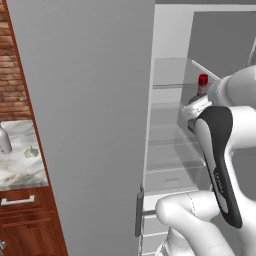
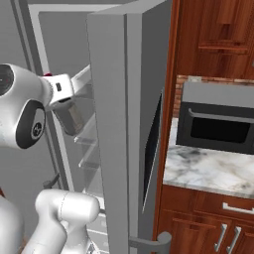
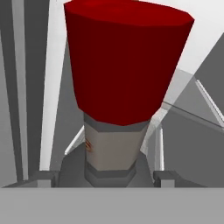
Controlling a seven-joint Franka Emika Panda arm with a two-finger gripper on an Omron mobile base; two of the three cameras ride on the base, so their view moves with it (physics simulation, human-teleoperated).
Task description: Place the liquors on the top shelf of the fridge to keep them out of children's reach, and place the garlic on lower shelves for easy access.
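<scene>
Item one, the fridge (image 1: 85, 125): you see its wide grey door shut across the left base view and its right door open, pale interior and stacked glass shelves beyond. Item two, the dark grey liquor bottle (image 3: 113, 153) with the red cap (image 1: 202, 80): it is held tilted in the air at the fridge opening, cap at about the top shelf's level, and in the hand view its cap and neck rise directly ahead of you, close to the lens. Item three, your gripper (image 3: 101, 178): its two finger tips sit at either side of the bottle's shoulder, jaws part-way apart and apparently clamped on the bottle, though you cannot see the contact itself. Item four, the lower shelves (image 1: 175, 142): clear panels below the bottle, bare where visible. Item five, the garlic (image 1: 31, 152): a small off-white bulb on the marble counter (image 1: 22, 167) left of the door, near a second, pale bottle (image 1: 4, 140) at the frame edge. Item six, a dark microwave (image 2: 216, 124) on the counter right of the fridge.
</scene>
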